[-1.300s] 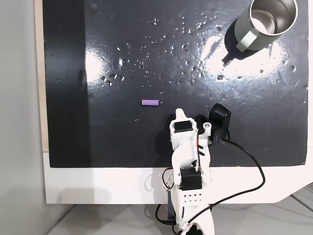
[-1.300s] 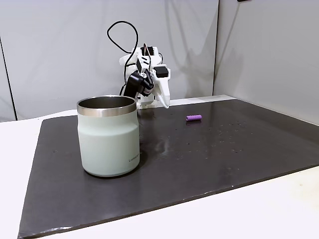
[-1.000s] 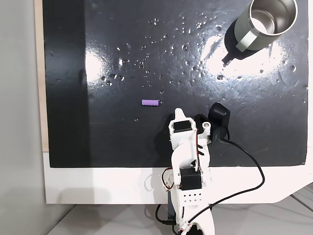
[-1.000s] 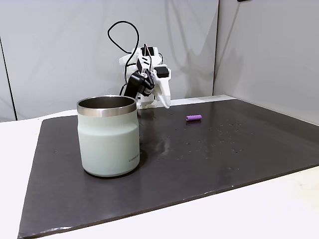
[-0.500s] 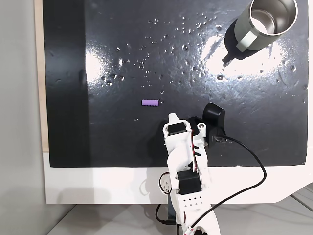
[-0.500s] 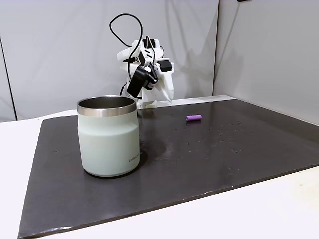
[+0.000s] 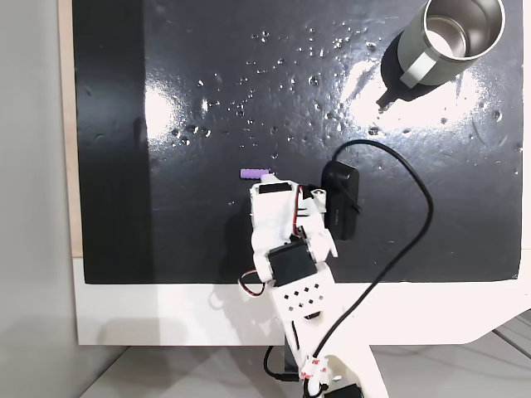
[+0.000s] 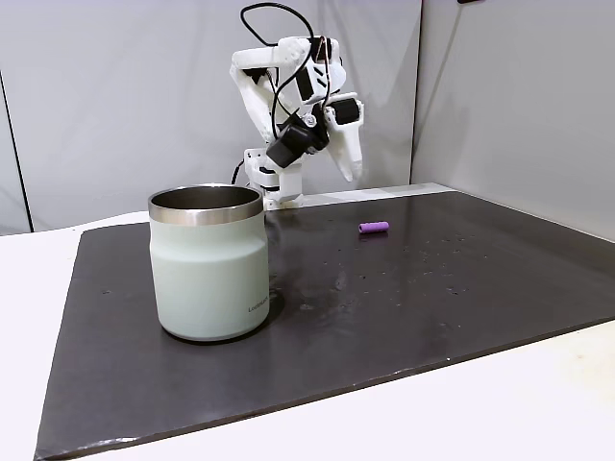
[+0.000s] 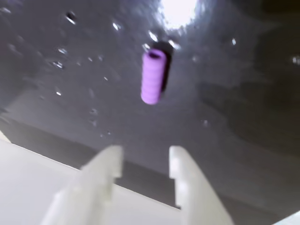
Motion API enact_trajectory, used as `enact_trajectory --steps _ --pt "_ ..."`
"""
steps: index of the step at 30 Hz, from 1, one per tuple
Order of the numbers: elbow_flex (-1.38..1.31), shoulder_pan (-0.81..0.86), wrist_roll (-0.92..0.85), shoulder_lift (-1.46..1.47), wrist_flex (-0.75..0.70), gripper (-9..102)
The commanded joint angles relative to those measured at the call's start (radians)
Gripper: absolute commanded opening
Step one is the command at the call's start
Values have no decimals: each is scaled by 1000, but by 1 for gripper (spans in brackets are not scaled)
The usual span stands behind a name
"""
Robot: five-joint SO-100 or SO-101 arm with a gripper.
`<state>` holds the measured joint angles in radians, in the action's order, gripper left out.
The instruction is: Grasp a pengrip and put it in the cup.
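The small purple ribbed pengrip lies on the black mat, left of the middle in a fixed view seen from above. My gripper hovers right beside and above it. From the side, the gripper hangs well above the mat, behind and left of the pengrip. In the wrist view the pengrip lies ahead of the gripper, whose white fingers stand slightly open with nothing between them. The grey-green cup with a steel inside stands upright at the mat's far right corner; its wall is nearest in the side view.
A black wrist camera and its looping cable hang right of the arm. The mat is shiny and speckled with small dents. A white tabletop borders the mat's near edge, and grey walls stand behind the arm.
The arm has lifted and swung left in the top-down view, bringing the gripper from the right of the pengrip over to it. Pengrip and cup have not moved.
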<state>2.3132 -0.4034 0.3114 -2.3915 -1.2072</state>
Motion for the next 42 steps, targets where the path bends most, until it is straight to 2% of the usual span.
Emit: enact_trajectory --steps 1,8,18,29,42 --pt "-87 -63 69 55 -23 23" --pt "-169 -115 164 232 -55 26" --pt "-170 -60 161 360 86 26" --pt "-204 -5 166 502 166 25" --pt "-258 -9 167 653 169 22"
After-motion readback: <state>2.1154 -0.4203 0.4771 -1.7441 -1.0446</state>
